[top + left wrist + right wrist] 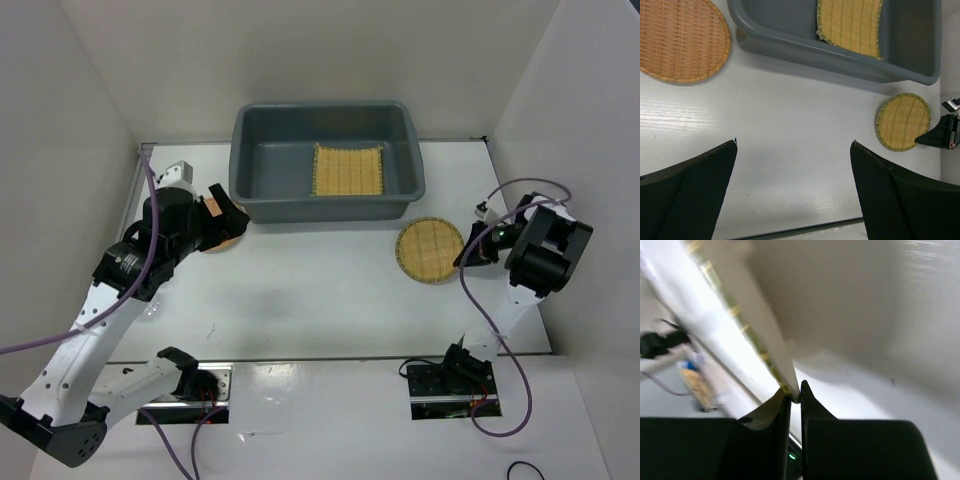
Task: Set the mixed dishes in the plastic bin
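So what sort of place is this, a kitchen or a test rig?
Probably a lab test cell: a white table boxed in by plain white panels, two robot arms bolted at its near edge trailing purple cables, and only a grey plastic bin, a round yellow disc and other woven mats as props.

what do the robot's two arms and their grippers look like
Both the left arm and right arm have white tube-like links joined by chunky black joints. A thin purple cable loops along each. The left gripper has broad black fingers with meshed pads; the right gripper has slim black fingers with a small green light below.
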